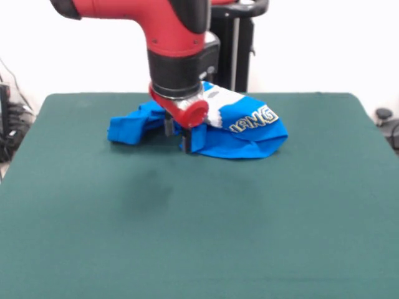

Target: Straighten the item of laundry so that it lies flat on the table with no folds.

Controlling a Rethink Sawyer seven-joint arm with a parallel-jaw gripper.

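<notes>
The item of laundry [246, 134] is a bright blue T-shirt lying crumpled in a heap on the far half of the table [199, 237]. White print and yellow-outlined lettering show on its right part. A bunched fold [128, 128] sticks out to the left. The red and black arm comes down from above over the middle of the heap. My gripper [177, 137] is at the shirt's front edge, its two dark fingers [168, 126] standing apart, with the tips in the air above the shirt. The arm hides the shirt's middle.
Dark green cloth covers the table out to its edges. A black stand [240, 43] rises behind the far edge. Cables and dark gear lie off the table at the left [9, 124] and right [386, 121].
</notes>
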